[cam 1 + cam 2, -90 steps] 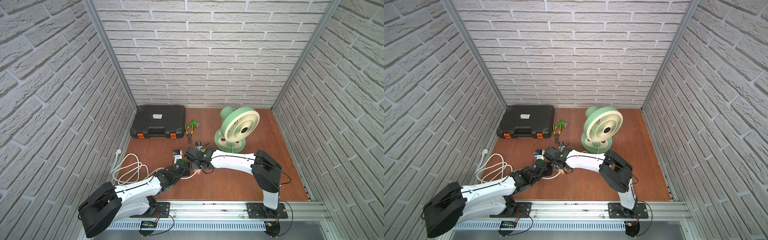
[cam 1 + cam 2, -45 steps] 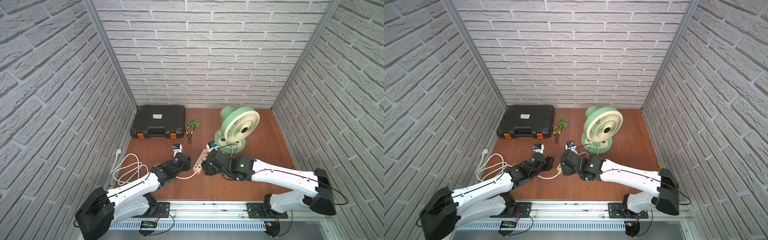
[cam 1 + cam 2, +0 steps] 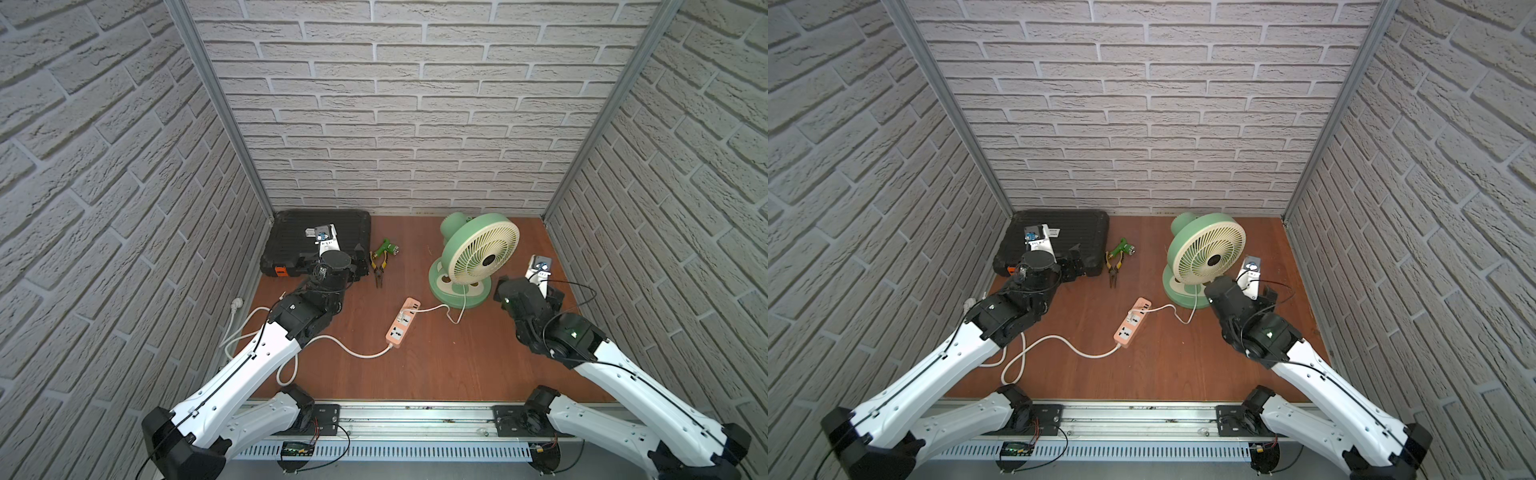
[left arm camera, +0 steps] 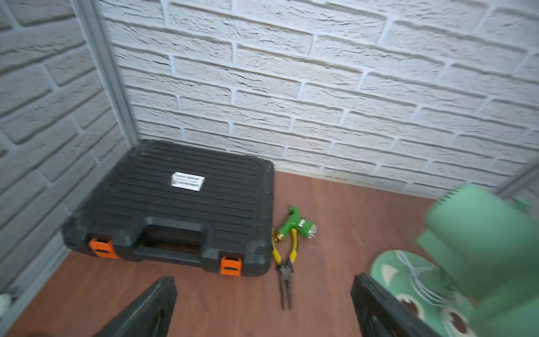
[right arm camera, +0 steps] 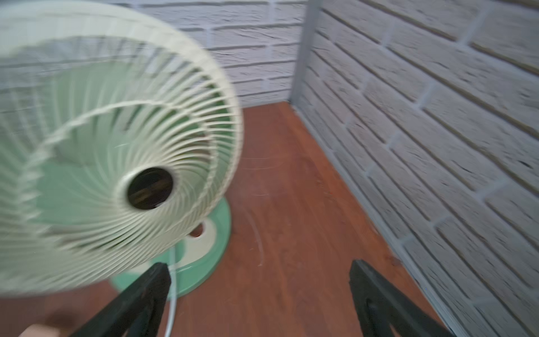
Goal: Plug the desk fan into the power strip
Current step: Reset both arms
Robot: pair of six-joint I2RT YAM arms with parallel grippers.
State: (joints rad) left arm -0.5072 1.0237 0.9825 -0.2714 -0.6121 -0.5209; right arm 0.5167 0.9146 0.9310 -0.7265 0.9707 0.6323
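Wide, empty left end effector (image 4: 262, 294) faces black plastic toolcase (image 4: 180, 210) and yellow-handled pliers (image 4: 284, 262); wide, empty right end effector (image 5: 258, 280) faces mint-green round desk fan (image 5: 87, 116).

The power strip (image 3: 402, 322) lies mid-way across the surface (image 3: 436, 370). Behind it to the right stands the desk fan (image 3: 478, 257). Behind it to the left sits the toolcase (image 3: 286, 245), and the pliers (image 3: 379, 268) lie straight behind it.

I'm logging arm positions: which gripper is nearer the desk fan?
Right. The right gripper is open, raised high in front and to the right of the desk fan. The left gripper is open in front of the black toolcase, farther off across the floor.
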